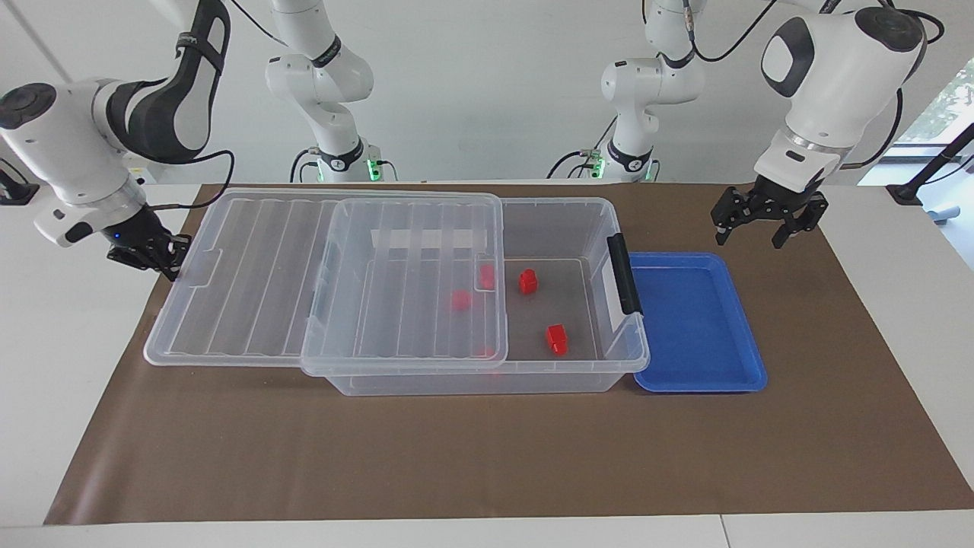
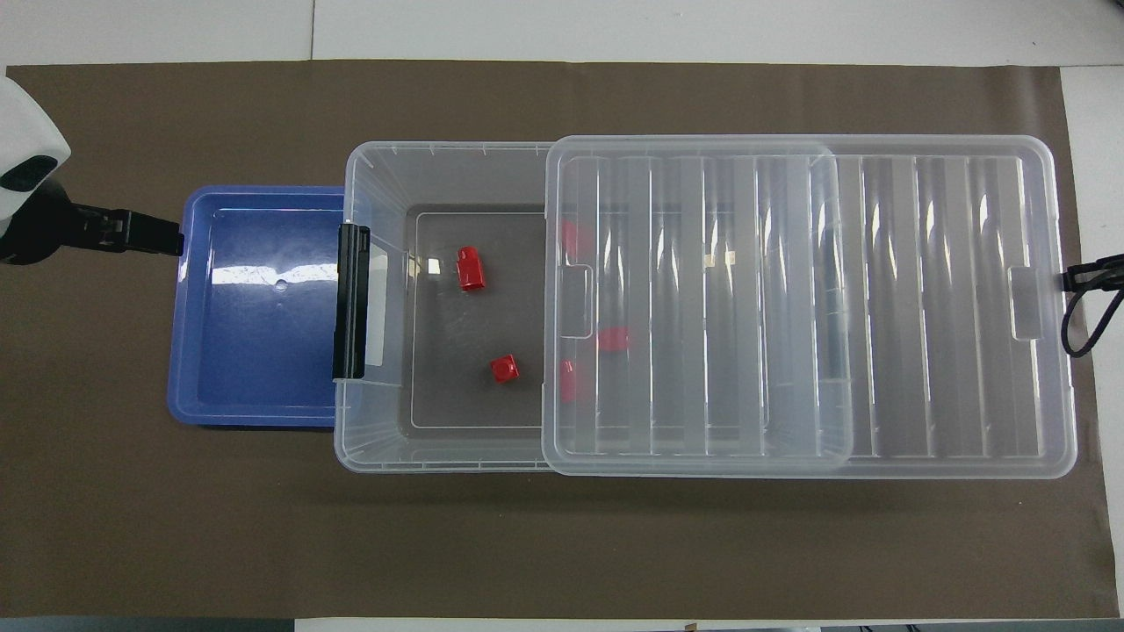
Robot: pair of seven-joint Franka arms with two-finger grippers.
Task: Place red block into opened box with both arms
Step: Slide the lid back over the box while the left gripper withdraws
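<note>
The clear box (image 1: 487, 378) (image 2: 369, 452) lies along the middle of the mat. Its ribbed lid (image 1: 251, 289) (image 2: 922, 307) is slid toward the right arm's end and covers about half of it. Several red blocks lie inside: two in the uncovered part (image 1: 527, 281) (image 1: 556, 339) (image 2: 471, 268) (image 2: 504, 369), and others show dimly under the lid (image 1: 459, 300) (image 2: 615, 339). My left gripper (image 1: 749, 240) (image 2: 171, 241) hangs open and holds nothing, above the mat by the tray's outer end. My right gripper (image 1: 169, 262) (image 2: 1069, 281) is shut, low at the lid's end edge.
A shallow blue tray (image 1: 696, 380) (image 2: 255, 412) sits against the box's latch end and holds nothing. The black latch handle (image 1: 625, 274) (image 2: 351, 303) stands at that end. Brown mat (image 1: 487, 457) covers the table.
</note>
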